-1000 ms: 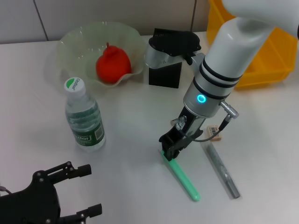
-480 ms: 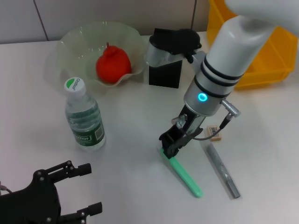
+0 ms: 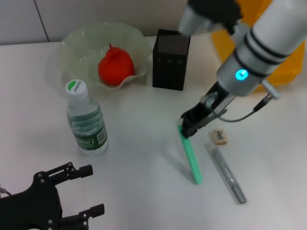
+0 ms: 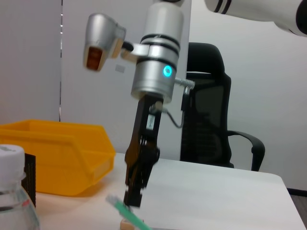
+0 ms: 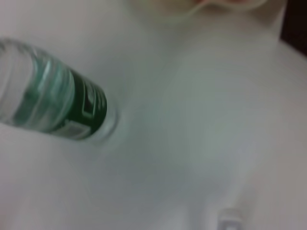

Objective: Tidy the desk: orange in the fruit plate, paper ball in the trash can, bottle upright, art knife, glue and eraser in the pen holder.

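Glue stick (image 3: 190, 154) — green, right of centre in the head view — hangs tilted from the right gripper (image 3: 188, 128), clamped on its top end; lift it clear before swinging up-frame over the pen holder (image 3: 170, 60).

Taking the pen holder (image 3: 171, 60) as my mark: the fruit plate (image 3: 79, 50) crowds its left side, and the trash can (image 3: 284, 57) stands off to its right. In front of it, bare table runs to the bottle (image 3: 86, 120) on the left; on the right the green glue stick (image 3: 191, 155), eraser (image 3: 220, 136) and art knife (image 3: 228, 175) block my path.
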`<state>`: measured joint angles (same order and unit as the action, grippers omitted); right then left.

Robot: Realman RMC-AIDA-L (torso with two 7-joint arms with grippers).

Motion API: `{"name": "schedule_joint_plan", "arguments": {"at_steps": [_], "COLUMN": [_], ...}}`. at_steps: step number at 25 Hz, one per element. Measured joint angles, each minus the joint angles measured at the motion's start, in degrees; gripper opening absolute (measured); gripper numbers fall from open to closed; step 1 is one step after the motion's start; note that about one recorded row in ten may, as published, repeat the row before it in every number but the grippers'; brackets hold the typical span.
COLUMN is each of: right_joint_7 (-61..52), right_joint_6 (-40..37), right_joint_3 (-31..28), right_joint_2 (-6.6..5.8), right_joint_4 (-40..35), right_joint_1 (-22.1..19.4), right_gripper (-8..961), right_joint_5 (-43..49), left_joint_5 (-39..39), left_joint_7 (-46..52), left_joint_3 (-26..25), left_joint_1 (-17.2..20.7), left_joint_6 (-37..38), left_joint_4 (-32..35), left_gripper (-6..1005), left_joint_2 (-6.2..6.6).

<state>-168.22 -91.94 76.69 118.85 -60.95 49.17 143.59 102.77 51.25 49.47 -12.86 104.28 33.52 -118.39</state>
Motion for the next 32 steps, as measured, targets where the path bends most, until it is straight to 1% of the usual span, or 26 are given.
{"name": "schedule_joint_plan", "arguments": {"at_steps": [1,2,3,4,6,7,8,9,13,17,19,21,22,23,26,31,32], "right_joint_7": [0.0,0.1,0.1,0.2,0.2,0.3,0.3,0.3,0.4,0.4,-0.2,-0.7,-0.9,-0.9,-0.9,-1.0,-1.1], "right_joint_6": [-0.6,-1.9,-1.9,-2.5,-3.4,-4.1,-4.1,-4.4,-5.1,-5.2,-5.0,-4.6,-3.5,-3.5,-1.0,3.6,4.8], "right_joint_3": [-0.7,-1.5,-1.5,-1.7,-2.0,-1.9,-1.9,-1.9,-1.7,-1.7,-1.8,-2.0,-2.0,-2.0,-1.8,-1.9,-2.2], "right_joint_2": [-0.12,-0.35,-0.35,-0.41,-0.37,-0.1,-0.1,-0.01,-0.02,-0.02,0.05,0.13,0.2,0.2,0.22,0.32,0.41], "right_joint_4": [-2.0,-6.3,-6.3,-8.3,-11.9,-14.9,-14.9,-15.8,-16.1,-13.5,-11.2,-8.1,-4.2,-4.2,0.5,7.9,10.5], "right_joint_1": [-0.7,-2.3,-2.3,-3.0,-4.0,-4.7,-4.7,-4.9,-4.6,-3.5,-2.4,-1.1,0.5,0.5,2.4,5.8,7.0], "right_gripper": [84,86,88,90,94,96,98,100,108,116,121,125,127,129,135,331,370], "right_joint_5": [0.1,0.5,0.5,1.0,2.5,3.9,3.9,4.4,4.7,5.9,7.9,9.5,10.1,10.1,10.3,11.6,12.5], "left_joint_5": [-0.1,-0.1,-0.1,-0.1,-0.1,-0.2,-0.2,-0.3,-0.3,-0.2,-0.2,-0.2,-0.2,-0.2,-0.1,-0.1,-0.1], "left_joint_7": [0.1,0.1,0.4,0.4,0.4,0.5,0.5,0.6,0.7,0.7,0.7,0.8,0.8,0.8,0.8,0.8,0.8], "left_joint_3": [0.0,0.0,0.0,0.0,0.0,0.0,0.0,0.0,0.0,0.0,0.0,0.0,0.0,0.0,0.0,0.0,0.0], "left_joint_1": [-0.1,-0.1,-0.3,-0.3,-0.3,-0.6,-0.6,-1.6,-2.0,-2.2,-2.2,-2.2,-2.3,-2.3,-2.4,-2.3,-2.3], "left_joint_6": [-0.1,-0.1,-0.2,-0.2,-0.2,-0.2,-0.2,-0.5,-0.7,-0.7,-0.7,-0.7,-0.7,-0.8,-0.8,-0.8,-0.9], "left_joint_4": [0.0,0.0,0.0,0.0,0.0,-0.1,-0.1,-1.1,-1.6,-1.7,-1.7,-1.7,-1.7,-1.7,-1.7,-1.7,-1.7], "left_gripper": [784,784,784,784,784,784,784,784,784,784,784,784,784,784,784,784,784], "left_joint_2": [0.0,0.0,0.0,0.0,0.0,0.0,0.0,0.0,0.0,-0.09,-0.09,-0.09,-0.09,-0.1,-0.09,-0.09,-0.09]}}
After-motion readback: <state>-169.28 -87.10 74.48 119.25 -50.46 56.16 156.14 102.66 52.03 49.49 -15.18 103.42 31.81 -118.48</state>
